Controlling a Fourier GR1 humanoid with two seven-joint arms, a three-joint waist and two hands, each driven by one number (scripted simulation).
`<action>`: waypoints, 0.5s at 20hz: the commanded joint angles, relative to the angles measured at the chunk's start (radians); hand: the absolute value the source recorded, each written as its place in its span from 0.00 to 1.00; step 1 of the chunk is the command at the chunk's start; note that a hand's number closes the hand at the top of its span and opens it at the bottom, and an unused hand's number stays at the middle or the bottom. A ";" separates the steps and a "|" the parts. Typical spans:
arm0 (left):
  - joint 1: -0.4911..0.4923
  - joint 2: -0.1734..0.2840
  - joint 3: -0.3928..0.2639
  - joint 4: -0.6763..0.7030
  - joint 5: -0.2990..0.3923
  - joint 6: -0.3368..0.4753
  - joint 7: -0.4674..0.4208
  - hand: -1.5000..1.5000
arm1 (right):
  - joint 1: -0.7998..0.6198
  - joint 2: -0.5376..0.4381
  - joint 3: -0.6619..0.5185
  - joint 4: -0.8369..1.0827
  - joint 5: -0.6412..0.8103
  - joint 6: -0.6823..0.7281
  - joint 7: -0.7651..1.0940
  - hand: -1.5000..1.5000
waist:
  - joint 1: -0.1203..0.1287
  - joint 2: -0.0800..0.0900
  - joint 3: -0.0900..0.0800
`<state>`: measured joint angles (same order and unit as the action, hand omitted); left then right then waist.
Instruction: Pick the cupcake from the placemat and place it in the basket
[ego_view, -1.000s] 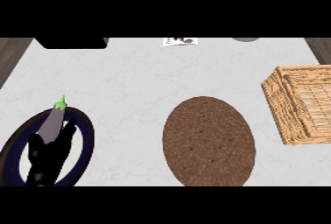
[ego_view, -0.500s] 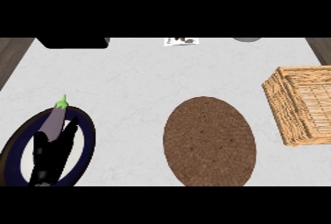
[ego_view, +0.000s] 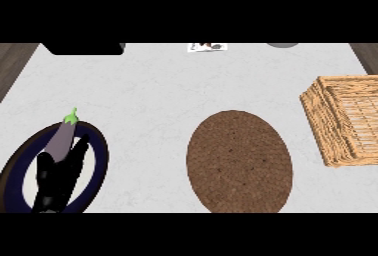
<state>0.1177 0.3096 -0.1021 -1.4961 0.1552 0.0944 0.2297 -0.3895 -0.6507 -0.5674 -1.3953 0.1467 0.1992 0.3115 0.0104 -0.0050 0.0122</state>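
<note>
1. White, faintly veined counter (ego_view: 148, 90) fills the head view, with a dark strip along each top corner.
2. No cupcake shows anywhere in this view, so where it is cannot be told.
3. Placemat (ego_view: 238, 161): a brown woven oval lying flat a little right of centre, its whole top showing only weave.
4. Basket (ego_view: 347, 125): pale wicker, set at the right edge, near the placemat but apart from it and cut off by the frame; its slatted floor is visible inside the rim.
5. Plate (ego_view: 100, 150): dark blue rim, pale centre, at the lower left, well apart from the placemat.
6. Eggplant (ego_view: 60, 137): purple with a green stem, lying on the plate with the stem pointing away from the robot.
7. Left hand (ego_view: 55, 180): black, over the plate, fingers stretched out straight alongside the eggplant and not curled round it.
8. Right hand: outside the view.
9. Along the far edge sit a black block (ego_view: 81, 48), a small printed card (ego_view: 207, 47) and a grey round item (ego_view: 282, 44).
</note>
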 joint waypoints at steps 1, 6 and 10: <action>0.025 -0.025 -0.007 0.064 0.009 -0.003 0.029 0.50 | 0.034 -0.053 0.000 0.126 0.123 -0.068 -0.112 1.00 | 0.005 0.014 -0.011; -0.002 -0.025 0.007 0.087 0.010 -0.022 0.019 0.50 | 0.007 -0.132 0.064 0.252 0.178 -0.023 -0.261 0.00 | 0.006 0.013 -0.011; 0.029 -0.022 0.003 0.057 -0.003 -0.021 0.047 0.50 | -0.029 -0.187 0.012 0.331 0.148 -0.018 -0.328 0.00 | 0.002 0.009 -0.011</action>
<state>0.1203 0.2963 -0.0915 -1.4970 0.1436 0.0872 0.2190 -0.3886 -0.7796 -0.5343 -1.1474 0.2950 0.1707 0.0600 0.0149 -0.0047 0.0119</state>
